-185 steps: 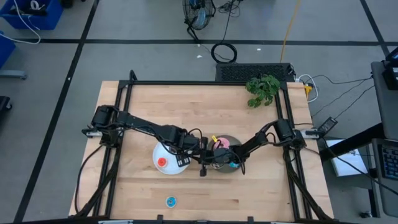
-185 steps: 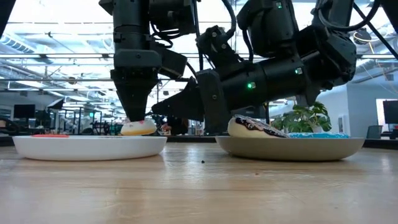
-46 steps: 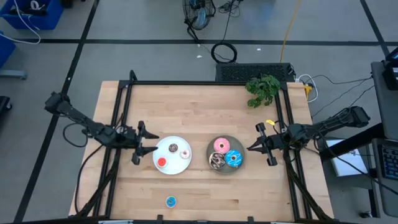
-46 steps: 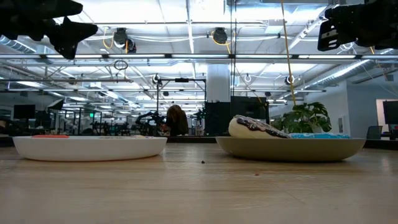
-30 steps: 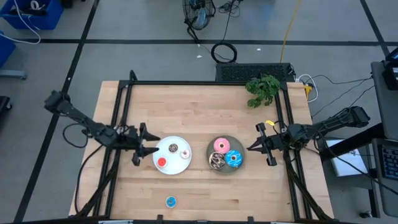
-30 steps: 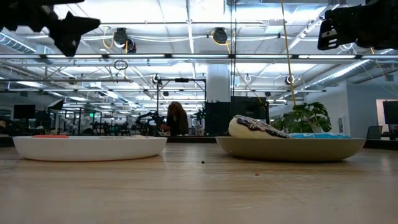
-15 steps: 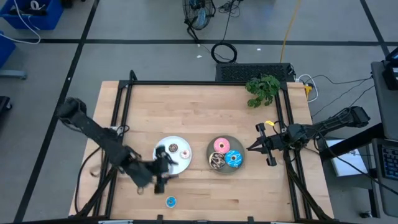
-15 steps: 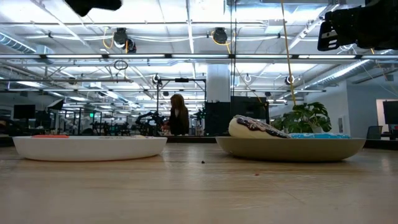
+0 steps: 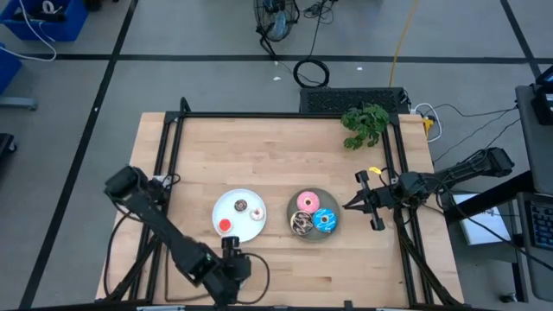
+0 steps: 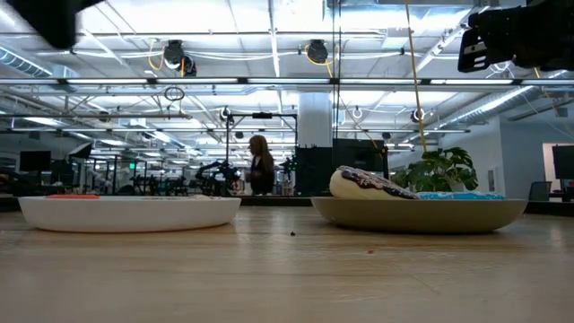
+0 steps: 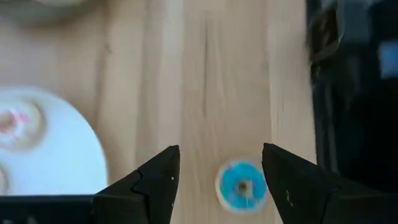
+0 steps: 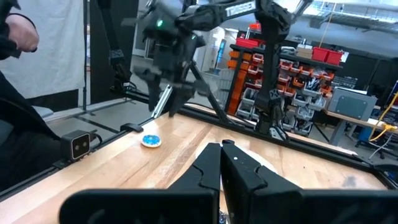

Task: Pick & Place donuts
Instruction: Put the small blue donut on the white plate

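A tiny blue donut [image 11: 242, 185] lies flat on the wood near the table's near edge and also shows in the right wrist view [image 12: 150, 140]. My left gripper [image 11: 219, 152] hovers open above it, one finger on either side, touching nothing. In the high view this gripper [image 9: 230, 264] hides the donut. The white plate [image 9: 244, 226] carries a red [image 9: 225, 225], a brown [image 9: 241, 205] and a whitish tiny donut [image 9: 257, 212]. The grey plate [image 9: 313, 231] holds a pink [image 9: 305, 202], a blue [image 9: 325, 219] and a brown-sprinkled donut [image 9: 301, 225]. My right gripper [image 9: 348, 206] waits shut to the right of the grey plate.
A potted green plant [image 9: 365, 123] stands at the far right corner. The black frame rail [image 11: 348, 93] runs close beside the blue donut along the near edge. Bare wood lies between the plates and the near edge. A person [image 10: 261, 166] stands far off in the room.
My left arm has swung from the white plate toward the table's near edge and now stands over the tiny blue donut. The right arm has risen and moved out to the right. The person in the background has stayed in about the same place.
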You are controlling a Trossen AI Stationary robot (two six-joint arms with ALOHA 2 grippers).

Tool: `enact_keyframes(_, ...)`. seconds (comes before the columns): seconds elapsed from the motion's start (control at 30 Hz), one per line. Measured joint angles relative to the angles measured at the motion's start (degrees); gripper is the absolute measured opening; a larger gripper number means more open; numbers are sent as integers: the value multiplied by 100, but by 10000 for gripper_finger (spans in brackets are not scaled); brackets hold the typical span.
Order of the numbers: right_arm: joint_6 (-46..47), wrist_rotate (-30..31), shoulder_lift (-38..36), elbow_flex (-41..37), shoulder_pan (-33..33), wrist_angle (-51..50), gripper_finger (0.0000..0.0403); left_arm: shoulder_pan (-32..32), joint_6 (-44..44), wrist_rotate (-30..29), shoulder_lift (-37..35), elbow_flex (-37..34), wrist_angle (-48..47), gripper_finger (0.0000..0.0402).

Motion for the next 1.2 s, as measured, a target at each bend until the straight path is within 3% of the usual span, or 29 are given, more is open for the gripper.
enact_keyframes(0.2,-4,2,0,0,0,43,0,-24,-591,668,467,191,-402,230)
enact_keyframes(0.5,-4,4,0,0,0,41,0,-21,-645,1054,837,186,-425,230)
enact_keyframes(1.0,-17,7,0,0,0,58,0,-26,-474,860,1090,184,-474,230)
enact_keyframes(1.2,-24,7,-2,0,0,58,0,-20,-386,1115,1358,191,-468,230)
